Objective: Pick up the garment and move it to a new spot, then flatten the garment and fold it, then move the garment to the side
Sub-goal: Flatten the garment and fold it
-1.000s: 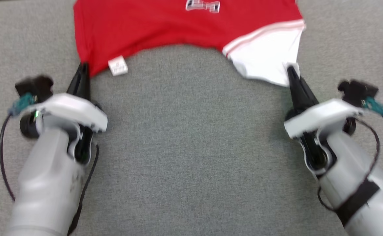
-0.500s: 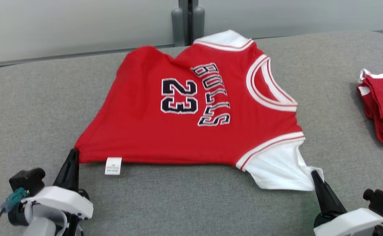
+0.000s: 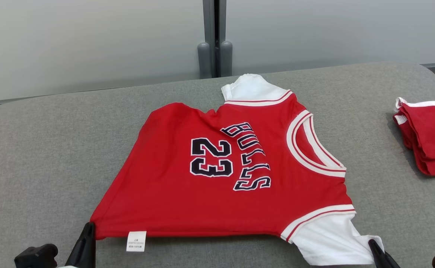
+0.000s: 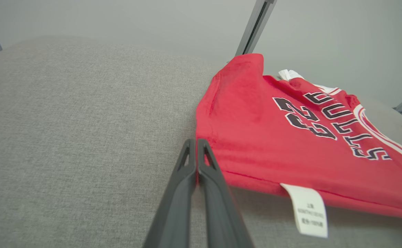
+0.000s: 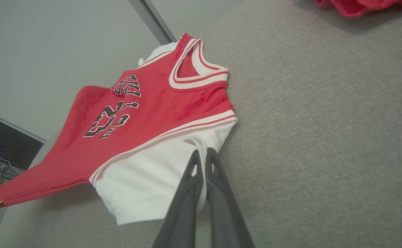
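- The garment [image 3: 217, 193], a red jersey with "23" and "BULLS" on it, lies spread face up in the middle of the grey fabric-covered counter [image 3: 35, 156], collar toward the right.
- The left end effector [image 4: 197, 143] has its fingers pressed together, pinching the jersey's near red hem corner.
- The right end effector [image 5: 202, 151] is likewise clamped tight, with a fold of the near white sleeve [image 3: 329, 242] caught between its fingers.
- Along the near edge the cloth hangs slightly off the counter between the two grips, with shadow under it.
- A white care label [image 3: 136, 241] dangles from the hem, just beside the left grip.
- A pile of red clothes [image 3: 429, 141] sits well apart at the counter's right edge.
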